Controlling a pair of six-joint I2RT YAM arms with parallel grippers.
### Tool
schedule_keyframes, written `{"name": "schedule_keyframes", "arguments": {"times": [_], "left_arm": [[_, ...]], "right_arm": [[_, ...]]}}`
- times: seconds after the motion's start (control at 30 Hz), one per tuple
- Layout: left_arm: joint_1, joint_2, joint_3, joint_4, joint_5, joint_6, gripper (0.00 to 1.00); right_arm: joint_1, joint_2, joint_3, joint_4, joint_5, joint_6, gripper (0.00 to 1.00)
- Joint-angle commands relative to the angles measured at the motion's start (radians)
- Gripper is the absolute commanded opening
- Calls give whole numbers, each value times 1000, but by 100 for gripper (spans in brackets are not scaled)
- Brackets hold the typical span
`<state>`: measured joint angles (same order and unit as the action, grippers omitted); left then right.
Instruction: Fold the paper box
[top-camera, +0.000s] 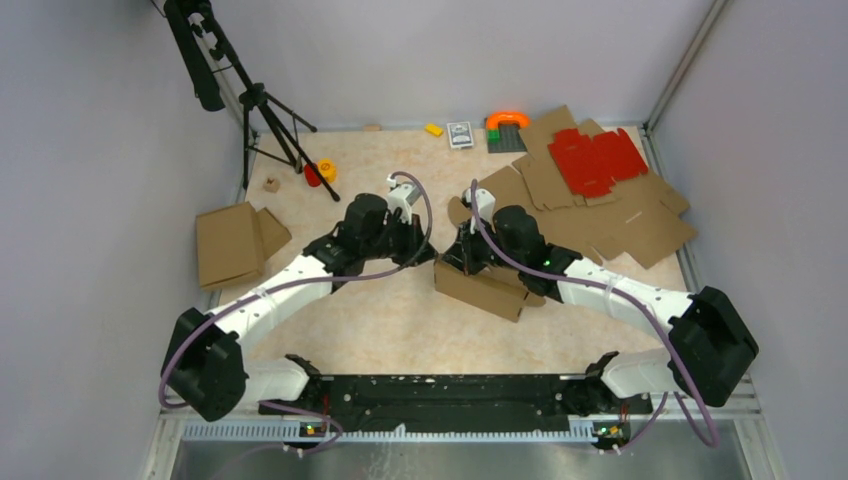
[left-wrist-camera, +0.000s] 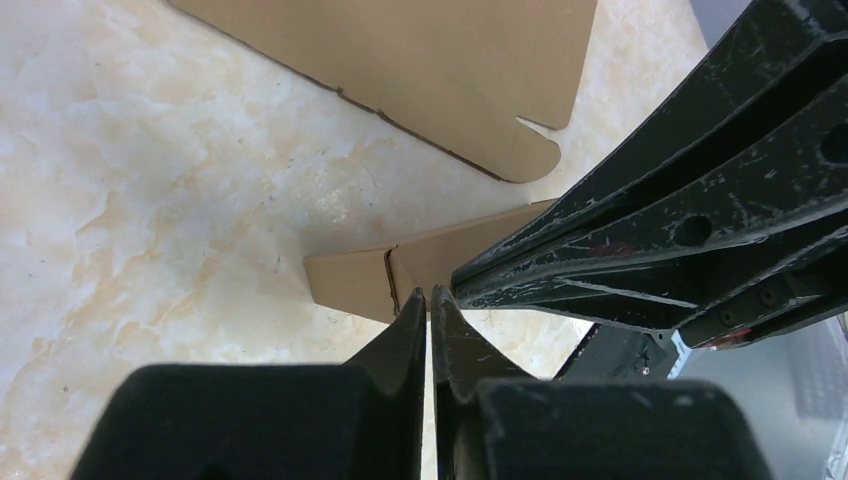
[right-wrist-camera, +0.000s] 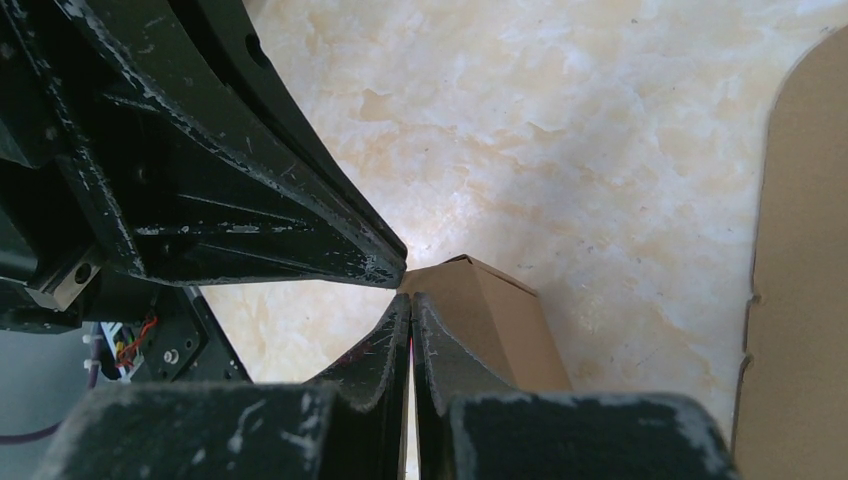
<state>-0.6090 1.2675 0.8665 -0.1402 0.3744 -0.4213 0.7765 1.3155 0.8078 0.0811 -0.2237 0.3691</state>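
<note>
Mid-fold: left claw and right claw, each pressed together, meet at the paper box; next, probably close that end.

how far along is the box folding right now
Done: the paper box at mid-table is creased up into a long, partly folded shape rather than lying flat. In hand: the left gripper and right gripper are both shut, tips together at one end; whether they pinch cardboard is unclear. Left: an end flap sticks out loose, so the ends need closing.
</note>
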Motion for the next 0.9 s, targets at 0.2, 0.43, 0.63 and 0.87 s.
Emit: {"name": "schedule_keyframes", "arguments": {"times": [0.2,0.43,0.63,0.87], "left_arm": [[3,39,62,45,21,4,0],[4,67,16,38,29,5,0],[4,75,-45,46,-5,1,0],[-6,35,-135,114,-63,8,0]], "right_arm": [[-2,22,-12,-68,1,-17,0],[-2,26,-9,-76,17,-21,0],[-2,27,-8,-78,38,-23,0],[-2,36,-4,-78,48,-33,0]]}}
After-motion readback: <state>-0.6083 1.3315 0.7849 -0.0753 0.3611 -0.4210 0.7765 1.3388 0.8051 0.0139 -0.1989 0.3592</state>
